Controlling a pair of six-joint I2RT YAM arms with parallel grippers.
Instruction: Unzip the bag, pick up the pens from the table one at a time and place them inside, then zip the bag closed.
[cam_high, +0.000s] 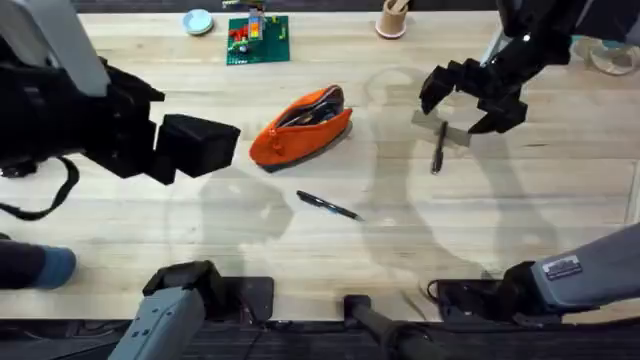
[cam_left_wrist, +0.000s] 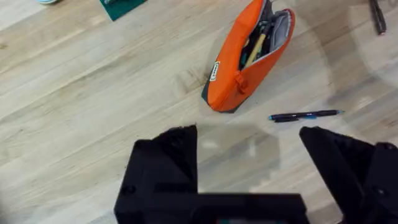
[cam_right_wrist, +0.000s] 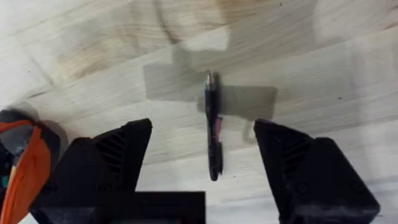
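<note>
The bag is lying unzipped near the middle of the surface, its mouth gaping and holding several items, one yellowish; what they are cannot be told. One pen is lying just nearer the front edge than the bag. A second pen is lying toward the right edge, between the released jaws of the right gripper. The left gripper is hovering with jaws spread, toward the left edge. A green board is sitting at the far edge.

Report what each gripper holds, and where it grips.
Nothing is held. The right gripper hangs open over a pen; the left gripper is open over bare table.
</note>
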